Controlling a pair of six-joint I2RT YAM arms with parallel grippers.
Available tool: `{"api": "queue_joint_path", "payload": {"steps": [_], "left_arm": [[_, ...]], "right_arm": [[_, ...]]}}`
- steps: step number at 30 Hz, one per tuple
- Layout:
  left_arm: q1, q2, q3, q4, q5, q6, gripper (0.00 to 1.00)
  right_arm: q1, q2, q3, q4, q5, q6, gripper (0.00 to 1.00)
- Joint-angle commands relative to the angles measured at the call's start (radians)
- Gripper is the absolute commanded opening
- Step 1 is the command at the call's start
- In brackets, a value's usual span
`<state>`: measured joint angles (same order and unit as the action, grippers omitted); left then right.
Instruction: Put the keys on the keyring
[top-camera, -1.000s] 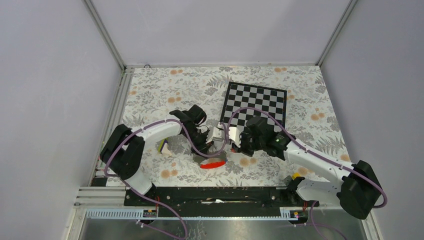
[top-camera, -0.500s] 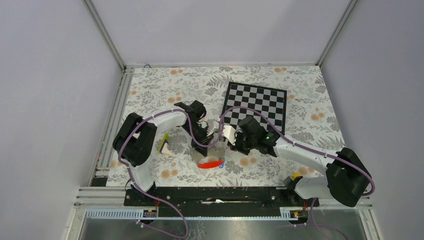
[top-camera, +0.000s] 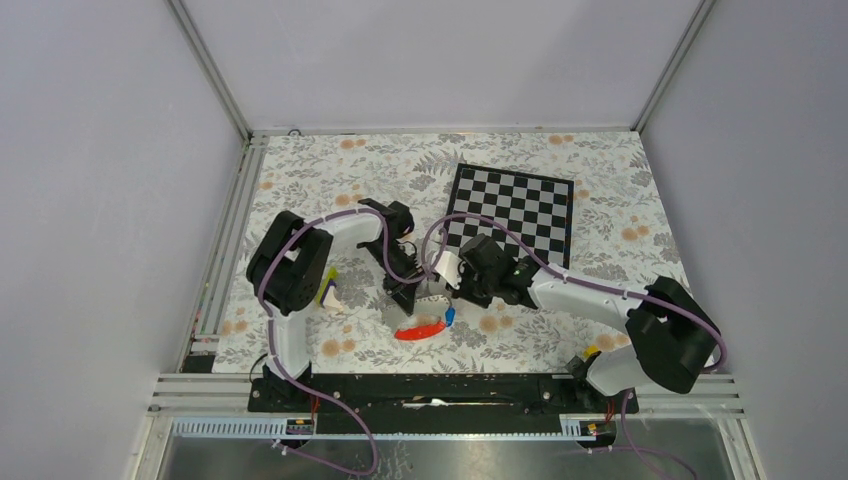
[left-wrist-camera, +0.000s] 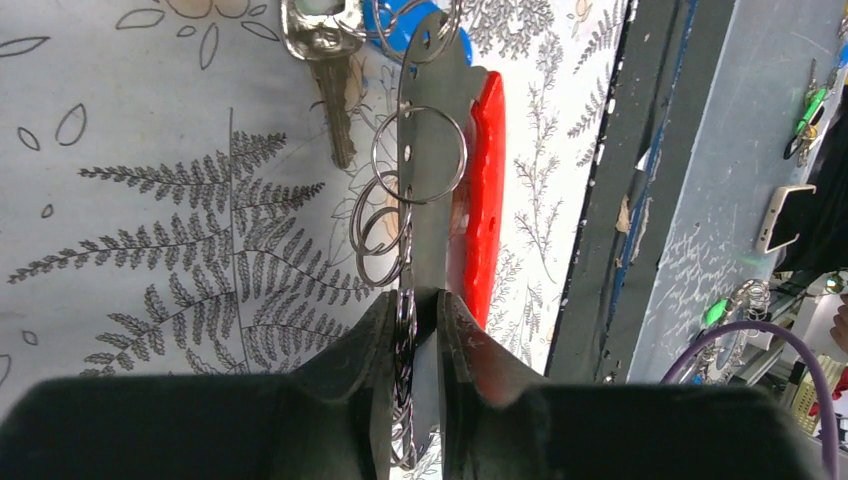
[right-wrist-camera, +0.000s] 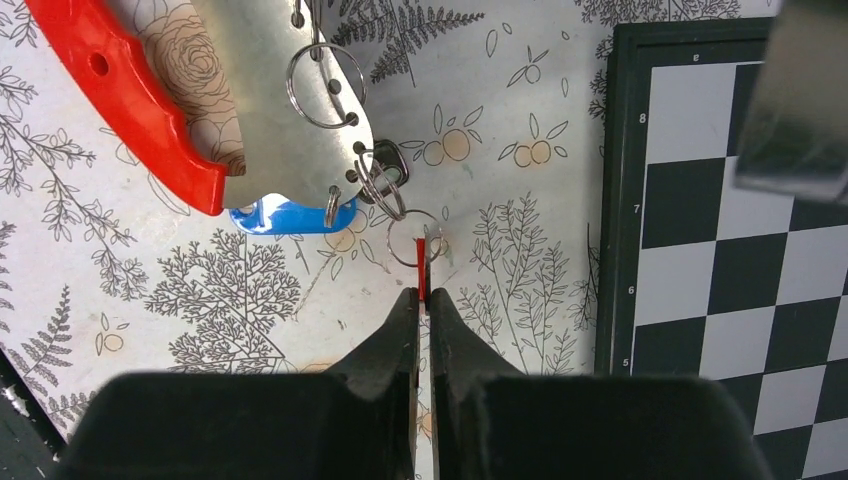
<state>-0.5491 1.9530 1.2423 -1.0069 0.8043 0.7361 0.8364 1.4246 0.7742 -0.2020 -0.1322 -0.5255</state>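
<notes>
Keyring (top-camera: 420, 329) between chessboard (top-camera: 515, 205) and wedge block (top-camera: 327, 292)

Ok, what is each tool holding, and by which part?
Left tool: the keyring, by the end of its grey plate. Right tool: the red key tag, by its near edge.

Grey ferns and orange blossoms pattern the white table (top-camera: 620, 190). The chessboard (top-camera: 515, 205) is chequered black and white. The keyring (right-wrist-camera: 250, 100) is grey with a bright red section. The blue key tag (right-wrist-camera: 290, 217) lies beside the red key tag (right-wrist-camera: 421, 265). The block (top-camera: 328, 290) is yellow-green and white.
</notes>
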Motion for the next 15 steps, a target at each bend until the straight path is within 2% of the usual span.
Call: {"api": "queue_joint_path", "payload": {"steps": [1,11,15], "left_arm": [[0.009,0.064,-0.007,-0.064,-0.248,-0.003,0.21],[0.017,0.06,0.014,-0.057,-0.277,-0.026,0.54],[0.029,0.049,0.016,-0.052,-0.285,-0.027,0.58]], "right_arm": [[-0.002,0.02,0.052,-0.055,0.16,-0.004,0.0],[-0.002,0.031,0.068,-0.06,0.186,-0.001,0.0],[0.0,0.042,0.075,-0.069,0.197,0.0,0.0]]}}
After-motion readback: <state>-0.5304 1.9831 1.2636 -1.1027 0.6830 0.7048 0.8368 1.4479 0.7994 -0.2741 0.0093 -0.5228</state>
